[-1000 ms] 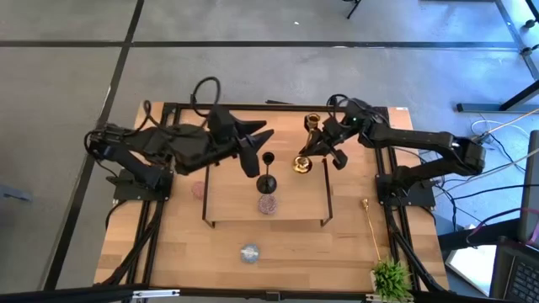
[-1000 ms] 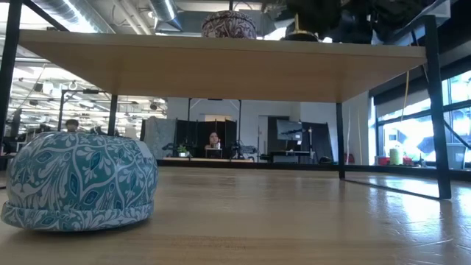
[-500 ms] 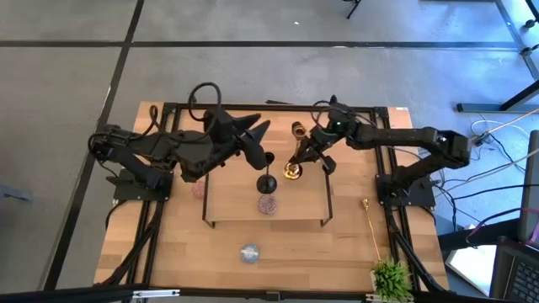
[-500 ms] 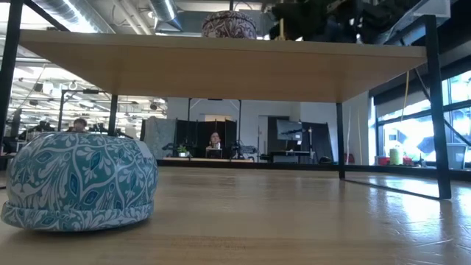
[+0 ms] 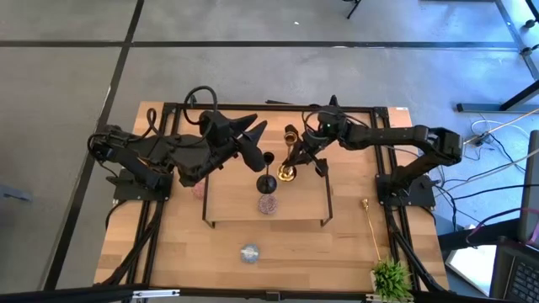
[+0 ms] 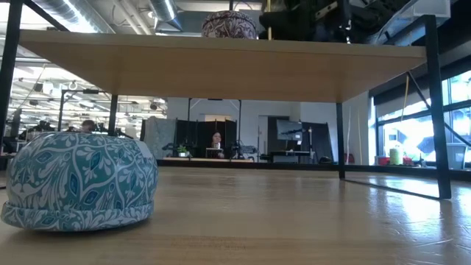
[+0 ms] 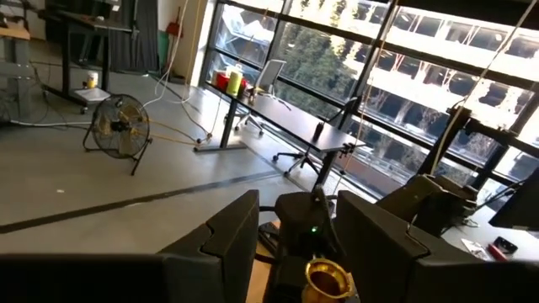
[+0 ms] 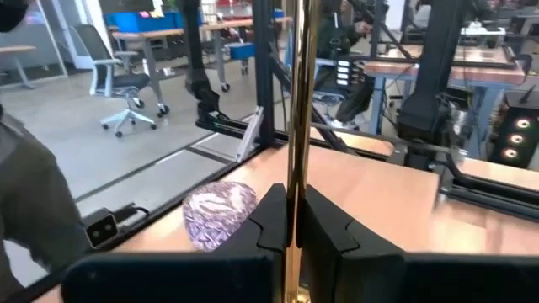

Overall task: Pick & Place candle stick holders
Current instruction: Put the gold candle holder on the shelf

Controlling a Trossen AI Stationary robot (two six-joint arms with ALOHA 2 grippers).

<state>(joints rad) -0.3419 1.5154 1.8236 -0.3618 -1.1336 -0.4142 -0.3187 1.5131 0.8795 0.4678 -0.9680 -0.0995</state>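
We see the right hand [image 5: 296, 152] clamped on the slim shiny gold candle stick holder [image 5: 288, 155], its fingers [image 8: 324, 220] pinched tight on the stem, holding it over the wide wooden board with black end rails [image 5: 227, 199] on the desk [image 5: 320, 252]. Just beside it the black candle stick holder on a round foot [image 5: 267, 180] stands upright on the board, with the mauve glittery round [image 5: 268, 204] in front of it. The left hand [image 5: 255, 145] hovers by the black holder's top, its fingers [image 7: 226, 237] apart and holding nothing. A pale blue patterned round [image 5: 249, 252] sits on the desk before the board, a pink one [image 5: 198, 190] beside its left rail, and a second gold holder [image 5: 370, 223] lies flat near the small green plant [image 5: 392, 278]
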